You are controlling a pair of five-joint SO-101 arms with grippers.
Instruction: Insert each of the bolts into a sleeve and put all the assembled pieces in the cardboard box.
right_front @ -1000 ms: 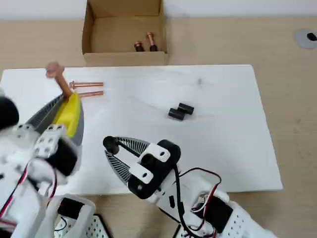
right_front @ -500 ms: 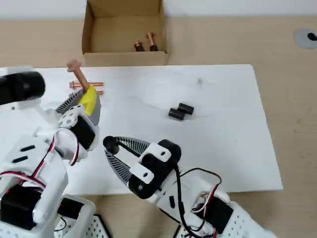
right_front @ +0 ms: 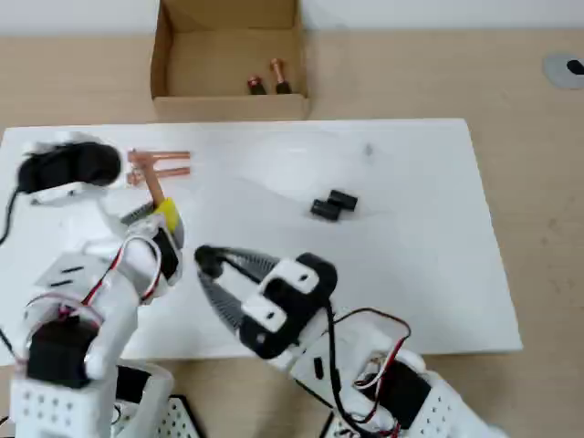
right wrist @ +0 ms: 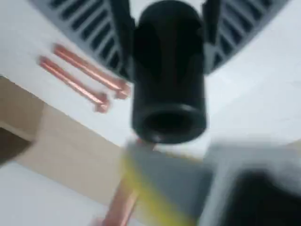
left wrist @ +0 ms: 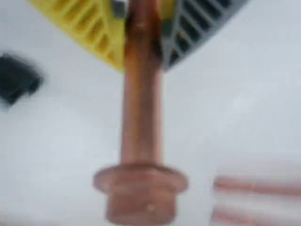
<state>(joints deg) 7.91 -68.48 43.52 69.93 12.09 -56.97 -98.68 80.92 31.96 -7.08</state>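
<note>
The left gripper (right_front: 157, 217) is clamped on a bolt (right_front: 149, 187): its yellow and grey fingers pinch the shank near the plain end, and the head points away from the arm. In the high view that head lies close by the heads of two loose bolts (right_front: 166, 157), which rest side by side near the far left corner of the white board (right_front: 411, 274). Whether it touches them cannot be told. The right gripper (right_front: 212, 265) is closed on a black sleeve (right wrist: 169, 70), its grey fingers pressing on either side of the barrel with the open bore facing away from the wrist. The left gripper hangs just beside that sleeve, its fingers showing below the bore in the right wrist view, and the held bolt stands outside the sleeve, aimed away from it. Two loose sleeves (right_front: 333, 205) lie touching each other near the middle of the board, well apart from both grippers. The box (right_front: 228, 108) stands open on the wooden table (right_front: 529, 182) just past the board's far edge, and two assembled pieces (right_front: 267, 80) lie together by its near wall toward the right corner, copper heads showing above dark sleeves. Both arms' white bases sit at the near edge of the board, the left one beside the loose bolts' side.
</note>
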